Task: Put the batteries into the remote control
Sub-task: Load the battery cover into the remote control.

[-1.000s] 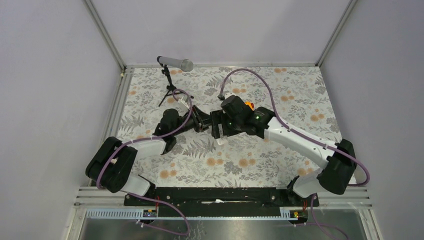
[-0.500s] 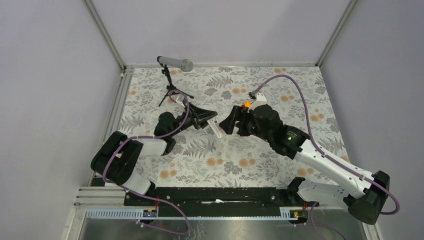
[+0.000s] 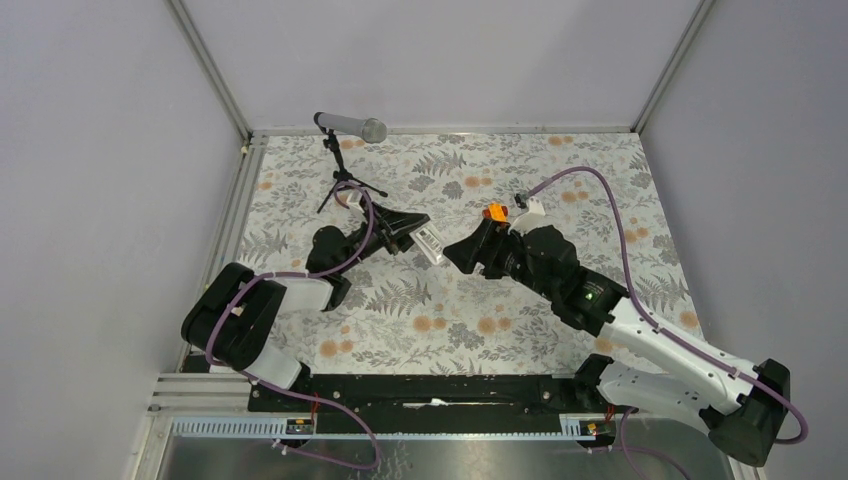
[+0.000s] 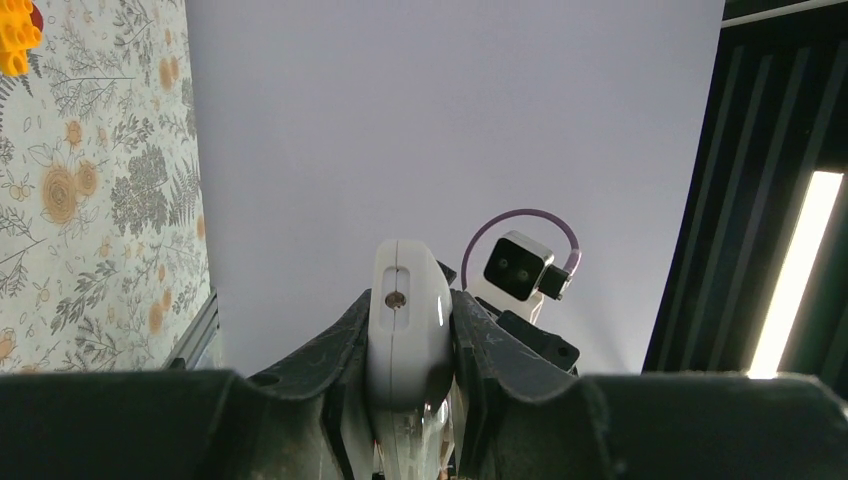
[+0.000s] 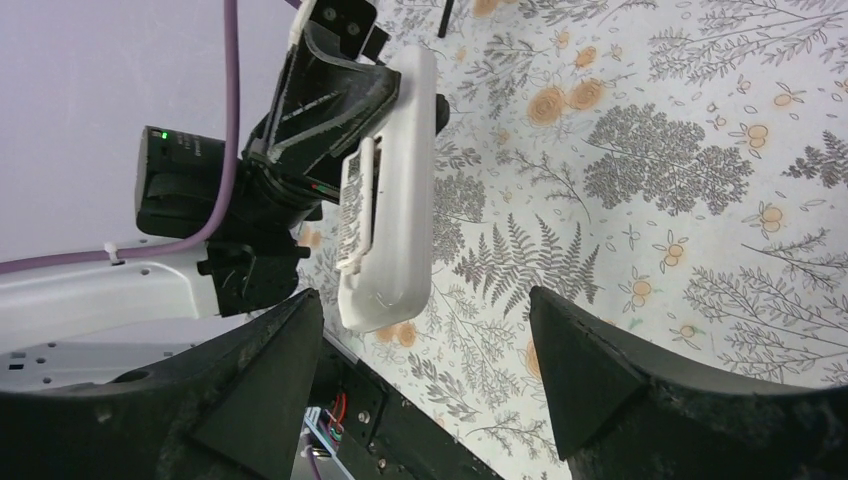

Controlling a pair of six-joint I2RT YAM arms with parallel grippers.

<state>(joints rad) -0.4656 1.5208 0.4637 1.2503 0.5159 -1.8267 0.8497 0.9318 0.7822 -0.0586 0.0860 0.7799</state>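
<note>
The slim white remote control [image 3: 429,243] is off the table, with my left gripper [image 3: 408,232] shut on one end of it. In the left wrist view its rounded end [image 4: 408,330] sits clamped between both fingers. The right wrist view shows the remote [image 5: 392,200] edge-on, a ribbed recess [image 5: 355,205] along its side, and the left gripper [image 5: 335,95] behind it. My right gripper [image 3: 462,250] stands open just right of the remote, not touching it; its jaws [image 5: 425,305] are wide apart with nothing between them. No batteries are in view.
An orange toy car [image 3: 493,211] lies on the floral mat just behind the right wrist, also at the corner of the left wrist view [image 4: 15,35]. A microphone on a small tripod [image 3: 348,127] stands at the back left. Metal rails edge the mat.
My right gripper has risen, staying just beside the remote, and its arm has swung out. The left gripper has lifted and turned the remote a little toward the back.
</note>
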